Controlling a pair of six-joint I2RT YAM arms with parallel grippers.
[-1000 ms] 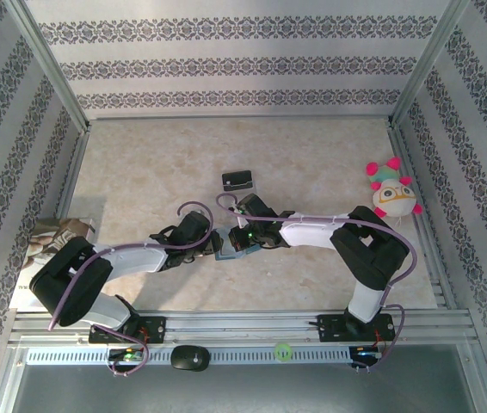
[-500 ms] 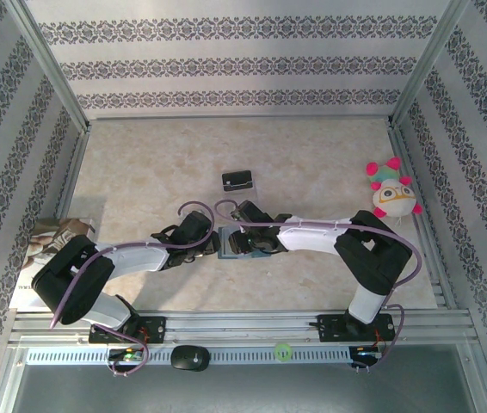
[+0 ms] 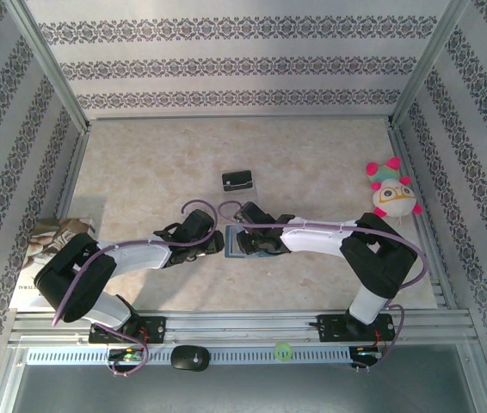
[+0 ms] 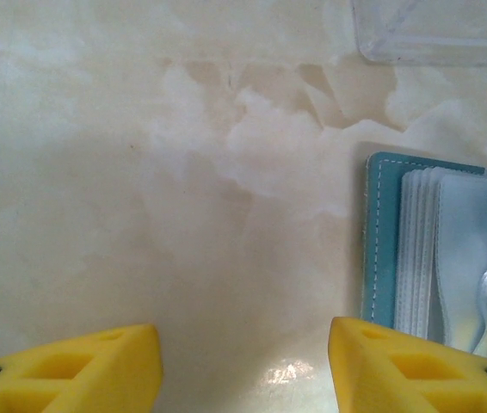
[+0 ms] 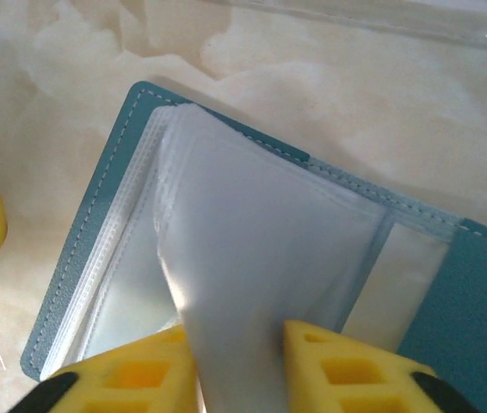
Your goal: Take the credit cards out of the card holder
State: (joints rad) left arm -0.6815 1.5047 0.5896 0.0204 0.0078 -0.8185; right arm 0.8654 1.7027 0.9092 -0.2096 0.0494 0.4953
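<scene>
Left of the card holder point(image 4: 379, 241), the left end effector point(image 4: 243, 366) hovers over the tabletop point(image 4: 123, 172), fingers apart. The card holder lies open, flat on the tabletop. Over it, the right end effector point(image 5: 239, 366) is closing on one clear sleeve point(image 5: 261, 258).

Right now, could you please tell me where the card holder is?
In the top view the card holder lies open at centre, between the left gripper and the right gripper, nearer than the stand.

Damask-striped walls point(image 3: 243, 64), marbled beige table point(image 3: 140, 163)
</scene>
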